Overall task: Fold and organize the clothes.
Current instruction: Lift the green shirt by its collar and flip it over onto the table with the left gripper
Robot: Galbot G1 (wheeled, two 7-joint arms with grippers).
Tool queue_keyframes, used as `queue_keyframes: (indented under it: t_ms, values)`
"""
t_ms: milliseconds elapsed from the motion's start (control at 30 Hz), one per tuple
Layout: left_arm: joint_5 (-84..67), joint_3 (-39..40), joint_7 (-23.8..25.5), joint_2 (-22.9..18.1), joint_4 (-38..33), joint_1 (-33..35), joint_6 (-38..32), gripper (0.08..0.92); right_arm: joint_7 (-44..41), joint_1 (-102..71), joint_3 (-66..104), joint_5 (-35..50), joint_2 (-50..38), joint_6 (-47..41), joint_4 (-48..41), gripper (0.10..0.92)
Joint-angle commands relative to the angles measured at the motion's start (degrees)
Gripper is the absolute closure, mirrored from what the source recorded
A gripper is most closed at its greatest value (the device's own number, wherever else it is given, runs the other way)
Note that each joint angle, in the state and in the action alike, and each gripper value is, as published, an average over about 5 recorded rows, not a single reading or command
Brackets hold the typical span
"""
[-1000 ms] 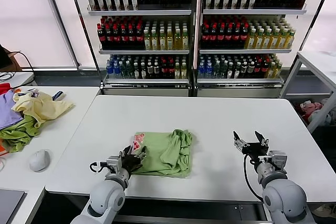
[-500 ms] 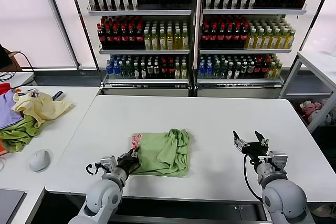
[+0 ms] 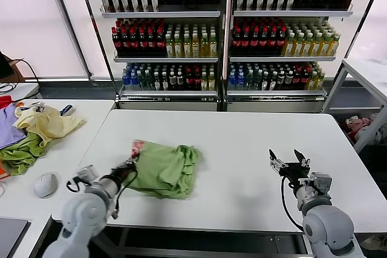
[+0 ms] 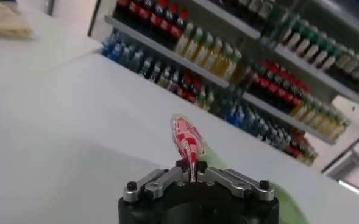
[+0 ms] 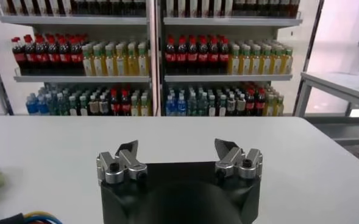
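T-shirt, light green, sits bunched up in the lower left-center of the head view, on the white tabletop, kinda crumpled with folds piled toward its right side. Its left edge is lifted a bit, and you can see the red-and-white print poking up at that corner. The left gripper is at that left edge of the shirt, jaws clenched on the fabric. In the left wrist view the printed strip rises straight out from between the pinched jaws, with green cloth trailing off behind it.

The right gripper hangs well above the tabletop at the lower right of the head view, well apart from the shirt, jaws spread wide with nothing between them. The right wrist view shows the same: the two fingers stand apart over bare tabletop.

On the side table at the left edge of the frame there's a pile of other clothes: pale yellow garment, a darker green cloth, and a purple one. A mouse sits nearer the camera. Shelves of bottled drinks fill the top of the frame.
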Motion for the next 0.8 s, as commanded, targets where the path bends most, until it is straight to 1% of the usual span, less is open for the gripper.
queue_keyframes:
  t_ms: [33, 100, 167, 233, 300, 367, 467, 533, 600, 733, 800]
  values:
    - [-18.0, -17.93, -0.87, 16.46, -3.3, -1.24, 0.84, 0.888, -0.11, 0.33, -0.24, 0.39, 0.18, 0.23, -0.3, 0.203]
    - [-18.51, -18.48, -1.42, 19.06, -4.33, -2.01, 0.84, 0.888, -0.17, 0.48, -0.5, 0.39, 0.45, 0.33, -0.33, 0.203]
    - [-18.35, -17.85, -1.95, 20.59, -6.01, -2.48, 0.83, 0.888, -0.23, 0.59, -0.74, 0.38, 0.74, 0.41, -0.27, 0.203]
    - [-16.35, -15.29, -2.31, 20.81, -8.3, -2.34, 0.81, 0.888, -0.28, 0.67, -0.91, 0.37, 1.07, 0.5, -0.22, 0.203]
    - [-12.08, -10.89, -2.17, 19.43, -9.98, -1.52, 0.78, 0.888, -0.32, 0.61, -0.98, 0.34, 1.38, 0.61, -0.15, 0.203]
    - [-6.82, -5.55, -1.86, 17.2, -10.69, -0.71, 0.73, 0.888, -0.36, 0.4, -0.95, 0.31, 1.65, 0.7, 0.01, 0.203]
    - [4.85, 3.94, -0.84, 12.63, -9.46, -0.67, 0.52, 0.888, -0.41, -0.11, -0.81, 0.18, 1.98, 0.86, 0.28, 0.203]
    - [13.45, 10.69, -0.31, 8.92, -7.3, -1.29, 0.3, 0.888, -0.43, -0.43, -0.67, 0.05, 2.25, 0.97, 0.43, 0.203]
    - [19.0, 16.19, -0.53, 4.92, -5.37, -2.22, 0.27, 0.888, -0.44, -0.63, -0.49, -0.08, 2.55, 1.03, 0.55, 0.203]
    - [24.96, 23.34, -1.46, -2.91, -3.63, -5.24, 0.61, 0.888, -0.41, -0.81, -0.25, -0.39, 3.05, 1.03, 0.78, 0.203]
    - [26.54, 25.6, -1.69, -5.49, -2.46, -7.18, 0.62, 0.888, -0.41, -0.81, -0.22, -0.61, 3.29, 1.01, 0.86, 0.203]
